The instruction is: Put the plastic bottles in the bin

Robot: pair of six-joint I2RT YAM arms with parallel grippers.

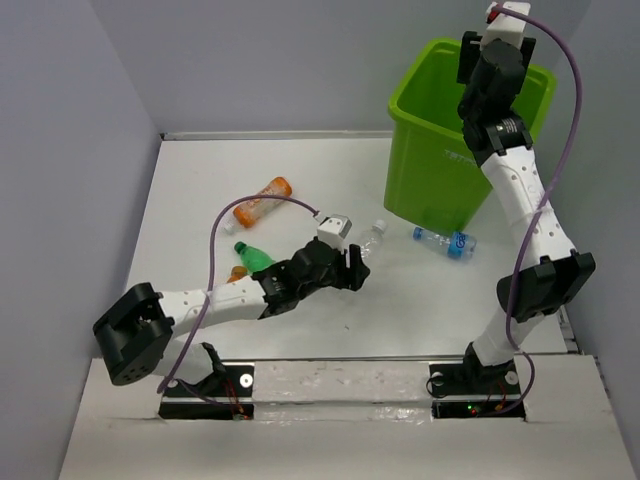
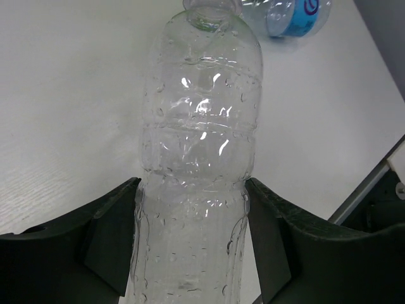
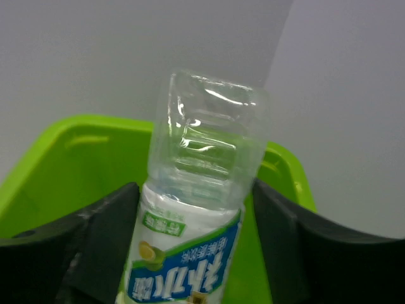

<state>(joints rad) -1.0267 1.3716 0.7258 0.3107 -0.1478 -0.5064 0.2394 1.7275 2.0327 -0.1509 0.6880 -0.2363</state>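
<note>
Top external view, nearest first: left gripper point(image 1: 358, 262) is low over the table point(image 1: 200, 170), mid-left, reaching toward the centre. Left wrist view shows its fingers point(image 2: 107, 240) against both sides of a clear bottle point(image 2: 199, 158), crinkled, no label. Jaws closed on it; can't tell if it is off the surface yet. Beside that arm a green bottle point(image 1: 255, 257) lies flat, and a small orange bottle point(image 1: 237, 272) is half hidden by the arm. Further back a second orange bottle point(image 1: 264, 200) is on its side, well apart from the bin point(image 1: 430, 170). Right of centre a blue-label bottle point(image 1: 446, 241) lies near the bin's foot. Bin stands upright at the far right.

Right gripper point(image 3: 195, 209) hangs above the bin's open mouth. Right wrist view has a labelled bottle point(image 3: 202, 190) between its fingers, green-and-blue label, bin rim beneath. A sliver of green shows between bottle and one finger, so can't tell whether the jaws clamp it or stand slack.

Progress, my read: early. No bottle visible inside the bin in the part shown. One bottle is poised for the drop, one is gripped for pickup, and four lie on the table untouched. Left to do: get the labelled one into the bin, carry the clear one across, then collect the rest
</note>
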